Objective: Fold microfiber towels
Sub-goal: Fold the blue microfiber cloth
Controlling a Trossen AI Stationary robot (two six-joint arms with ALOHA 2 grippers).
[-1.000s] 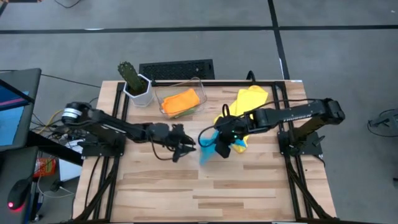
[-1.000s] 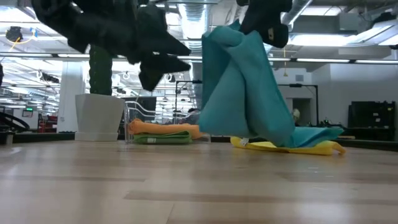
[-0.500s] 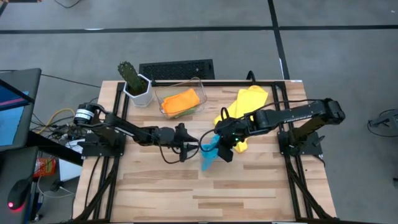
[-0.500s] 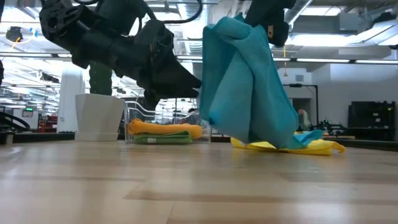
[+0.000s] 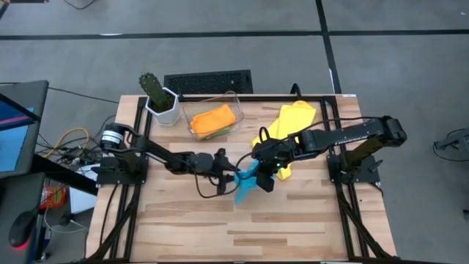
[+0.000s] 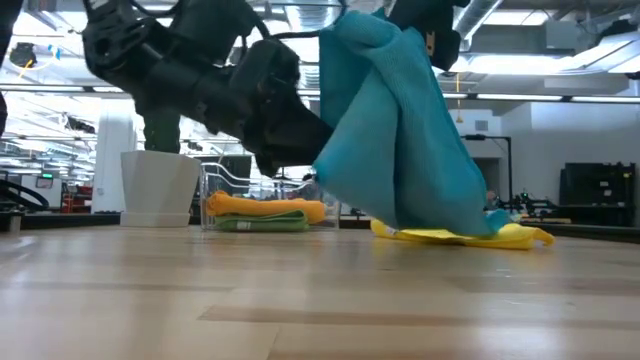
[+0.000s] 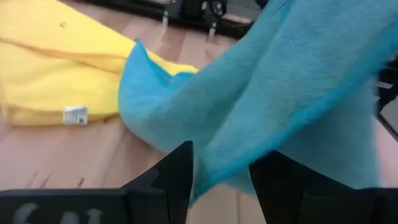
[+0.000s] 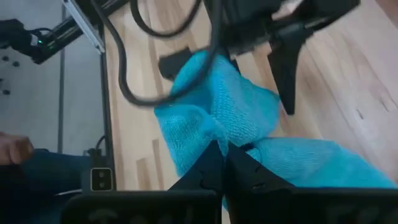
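Note:
The light blue towel point(image 5: 245, 189) hangs bunched at the table's middle from my right gripper point(image 5: 262, 170), which is shut on it. Its lower end lies beside the yellow towel point(image 5: 294, 117), which rests flat at the far right. My left gripper point(image 5: 233, 174) is open at the blue towel's left hanging edge point(image 6: 322, 165). Its fingers stand on either side of that edge point(image 7: 205, 180). The orange towel point(image 5: 212, 117) lies folded on the green towel point(image 6: 260, 224) in the clear bin point(image 5: 233, 99). My right gripper pinches a bunched fold at the blue towel's top point(image 8: 214, 140) between its two shut fingers, coming from above. The towel hangs slack below the fingers, and its lower end point(image 6: 485, 222) rests by the yellow towel. My left gripper has the towel's edge between its open fingers; I cannot tell whether they touch it.
A white pot with a cactus point(image 5: 163, 108) stands at the far left corner, next to the bin. A black keyboard point(image 5: 209, 81) lies beyond the far edge. The near half of the wooden table point(image 5: 242, 235) is bare.
My left gripper has gone toward the table's right edge, up to the blue towel's hanging left edge, and now has that edge between its open fingers. My right gripper has held the towel's top about where it was.

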